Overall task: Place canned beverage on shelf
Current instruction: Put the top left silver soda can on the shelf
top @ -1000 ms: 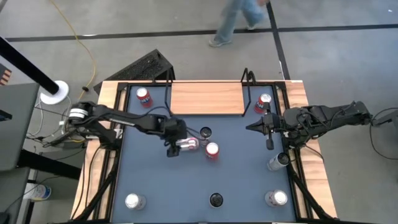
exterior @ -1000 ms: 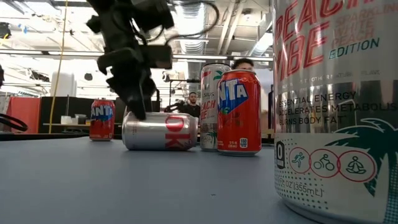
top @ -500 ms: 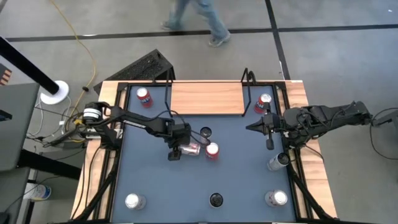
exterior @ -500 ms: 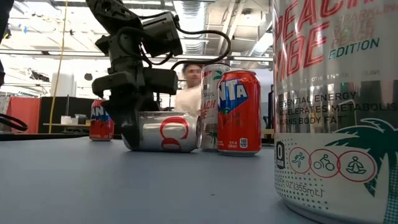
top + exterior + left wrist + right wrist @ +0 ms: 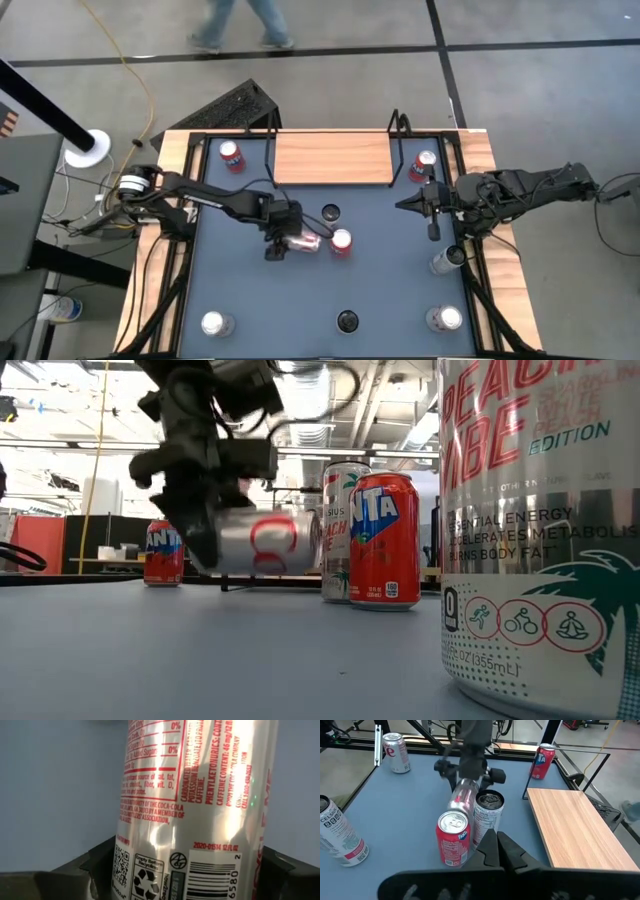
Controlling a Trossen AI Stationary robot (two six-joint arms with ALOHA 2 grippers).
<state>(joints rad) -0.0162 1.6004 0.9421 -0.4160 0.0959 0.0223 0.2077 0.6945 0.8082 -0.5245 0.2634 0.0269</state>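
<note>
Blue table (image 5: 250, 300): left gripper (image 5: 283, 238) clamps a silver can (image 5: 303, 241) lying sideways, lifted clear, near the shelf (image 5: 330, 158). Right gripper (image 5: 430, 205) waits shut, empty.

The grey concrete floor (image 5: 560, 120) surrounds the table, crossed at twelve o'clock by a dark straight floor line (image 5: 540, 44). A yellow cable (image 5: 128, 62) snakes across it toward ten o'clock, near a white round base (image 5: 88, 148) of a black pole. A person's legs in blue trousers (image 5: 240, 20) show at the top edge. Level across the table, bright ceiling lights (image 5: 310, 380) and beams show.
</note>
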